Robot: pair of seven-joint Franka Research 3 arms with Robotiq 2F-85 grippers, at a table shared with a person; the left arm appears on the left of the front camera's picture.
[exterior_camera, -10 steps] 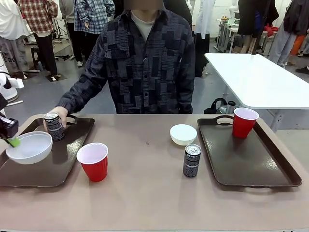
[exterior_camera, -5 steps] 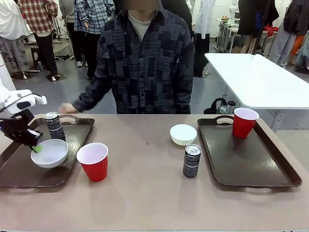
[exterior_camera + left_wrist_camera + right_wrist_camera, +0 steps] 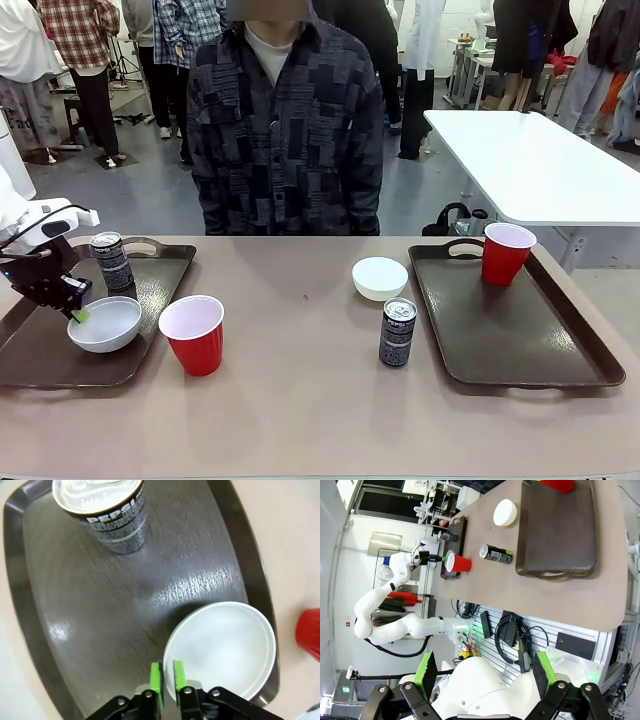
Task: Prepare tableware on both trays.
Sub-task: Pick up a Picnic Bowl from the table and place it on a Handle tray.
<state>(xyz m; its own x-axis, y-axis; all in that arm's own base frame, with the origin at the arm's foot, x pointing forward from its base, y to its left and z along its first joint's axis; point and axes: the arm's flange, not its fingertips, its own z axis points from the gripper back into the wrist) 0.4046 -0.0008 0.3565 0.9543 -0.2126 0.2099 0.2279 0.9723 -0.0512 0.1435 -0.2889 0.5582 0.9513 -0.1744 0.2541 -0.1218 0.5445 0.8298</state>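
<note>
Low over the tray, angled down at the bowl. Straddling its rim with the left gripper; it is opening, not clamped.

A long beige table fills the lower half of the front view, its far edge running across the middle of the frame. At the left edge of the picture a dark brown tray lies flat on it, and a matching tray lies at the right. Between them, straight on the tabletop, stand a red plastic cup just beside the left one, a small white bowl and a slim dark Pepsi can near the right one.
</note>
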